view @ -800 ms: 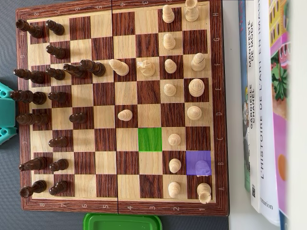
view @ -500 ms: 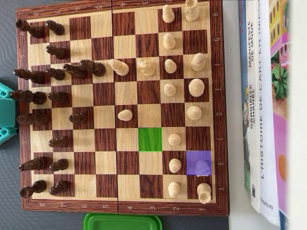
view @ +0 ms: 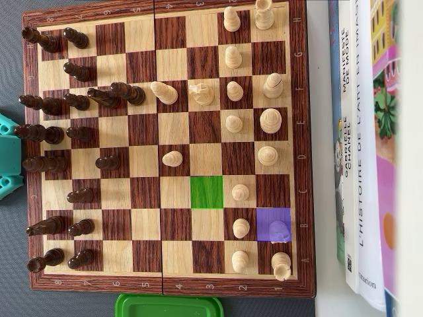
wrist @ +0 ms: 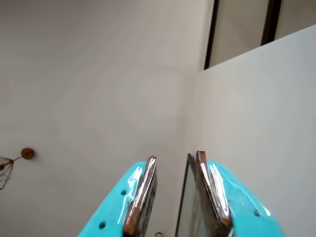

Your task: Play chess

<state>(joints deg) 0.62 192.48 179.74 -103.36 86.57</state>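
Observation:
In the overhead view a wooden chessboard [view: 168,285] fills the table. Dark pieces [view: 80,102] stand along its left side and light pieces [view: 234,123] along its right. One square is tinted green [view: 207,192] and is bare. Another is tinted purple [view: 269,219] and holds a light piece [view: 280,232]. In the wrist view my gripper [wrist: 176,156] points up at a pale wall, away from the board. Its teal fingers [wrist: 143,185] are open, with nothing between them. Only a teal part of the arm [view: 6,155] shows at the overhead view's left edge.
A stack of books [view: 367,145] lies along the board's right side. A green plastic lid [view: 168,306] sits just below the board's bottom edge. In the wrist view a dark-framed window [wrist: 239,27] is at the top right and a wall lamp [wrist: 10,163] at the left.

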